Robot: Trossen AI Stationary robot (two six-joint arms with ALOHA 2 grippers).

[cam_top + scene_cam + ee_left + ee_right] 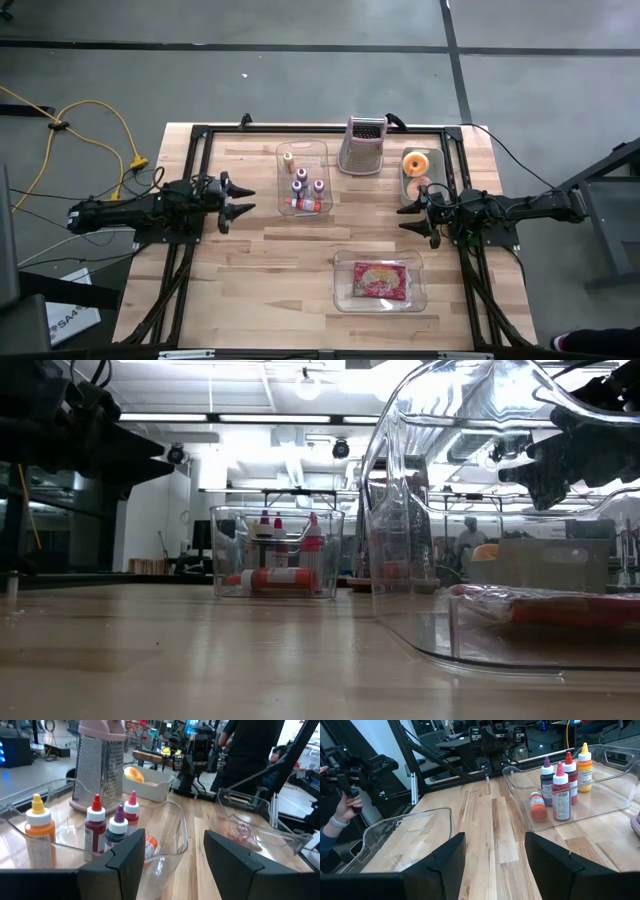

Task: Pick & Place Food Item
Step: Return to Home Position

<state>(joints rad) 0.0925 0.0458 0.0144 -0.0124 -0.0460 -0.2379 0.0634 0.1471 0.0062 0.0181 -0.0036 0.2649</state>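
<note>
Clear tray [340, 262] with red packet [380, 282], near right gripper [408, 212]; wooden table [270, 260], grey floor [300, 80], yellow cable [100, 115] behind left arm; gray bin [404, 178] with orange donut [417, 162] just beside right gripper; arms raised, facing inward; left gripper [250, 200] and right gripper both spread-fingered, empty.
</note>
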